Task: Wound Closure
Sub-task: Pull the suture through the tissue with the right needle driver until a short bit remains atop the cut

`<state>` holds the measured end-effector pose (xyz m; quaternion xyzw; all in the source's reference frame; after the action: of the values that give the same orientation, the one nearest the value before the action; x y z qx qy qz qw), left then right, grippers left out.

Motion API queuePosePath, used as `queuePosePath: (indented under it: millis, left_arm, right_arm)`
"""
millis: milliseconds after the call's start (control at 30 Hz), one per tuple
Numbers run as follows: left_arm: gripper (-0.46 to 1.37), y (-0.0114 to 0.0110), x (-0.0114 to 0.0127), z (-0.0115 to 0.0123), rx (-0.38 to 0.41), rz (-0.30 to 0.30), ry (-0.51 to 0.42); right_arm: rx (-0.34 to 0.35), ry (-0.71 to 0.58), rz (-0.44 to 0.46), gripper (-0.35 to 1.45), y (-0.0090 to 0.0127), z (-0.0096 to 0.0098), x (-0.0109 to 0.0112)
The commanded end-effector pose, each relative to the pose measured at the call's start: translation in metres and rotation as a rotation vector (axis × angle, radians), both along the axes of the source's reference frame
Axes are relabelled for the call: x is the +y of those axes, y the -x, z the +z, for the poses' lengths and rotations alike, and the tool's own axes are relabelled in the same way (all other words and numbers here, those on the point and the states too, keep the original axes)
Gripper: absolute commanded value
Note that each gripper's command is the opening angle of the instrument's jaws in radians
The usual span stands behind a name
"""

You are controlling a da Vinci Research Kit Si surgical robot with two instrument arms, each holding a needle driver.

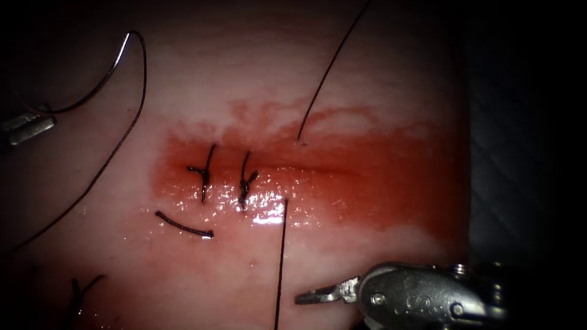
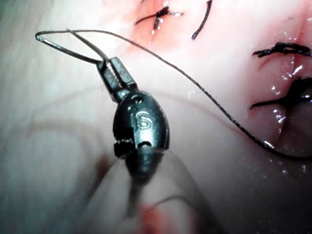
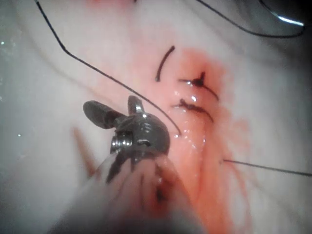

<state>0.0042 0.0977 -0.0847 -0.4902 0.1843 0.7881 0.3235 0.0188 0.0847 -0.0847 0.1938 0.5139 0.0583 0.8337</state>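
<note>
While the left arm's steel needle driver (image 1: 27, 127) keeps its jaws closed on the thin curved steel needle (image 1: 101, 82) toward its pointed end, the needle hangs free above the pale pink pork tissue (image 1: 367, 79), far left of the red cut (image 1: 318, 171). The dark thread (image 1: 119, 146) runs from it. The right arm's silver needle driver (image 3: 117, 111) stands open and empty just below the cut.

The curved needle (image 1: 92, 91) lies clear of the tissue (image 1: 367, 79), far left of the cut (image 1: 318, 171), gripped near one end by the left hand (image 2: 113, 73). Dark thread (image 1: 110, 159) trails from it; another strand (image 1: 330, 67) enters the tissue above the cut and leaves below it.
</note>
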Motion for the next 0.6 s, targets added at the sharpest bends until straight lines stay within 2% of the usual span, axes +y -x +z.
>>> queuePosePath:
  millis: [33,167,367,433,600]
  left_arm:
    - [-0.35,0.0001,0.0000,0.0001,-0.002,0.006,-0.002]
    - [-0.35,0.0003,-0.0001,0.0001,-0.003,0.010,-0.003]
    - [-0.35,0.0006,-0.0002,0.0001,-0.002,0.011,-0.004]
    - [-0.35,0.0006,-0.0002,0.0002,-0.002,0.012,-0.004]
    - [-0.35,0.0006,-0.0001,0.0004,0.000,0.014,-0.004]
  right_arm:
    - [0.001,0.012,0.012,1.30,0.0003,0.0008,0.0004]
    - [-0.002,0.020,0.063,1.26,0.0009,0.0038,0.0016]
    - [-0.001,0.041,0.129,1.25,0.0001,0.0107,0.0033]
    - [0.004,0.061,0.188,1.25,-0.0006,0.0122,0.0039]
    - [-0.009,0.120,0.229,1.25,-0.0020,0.0142,0.0040]
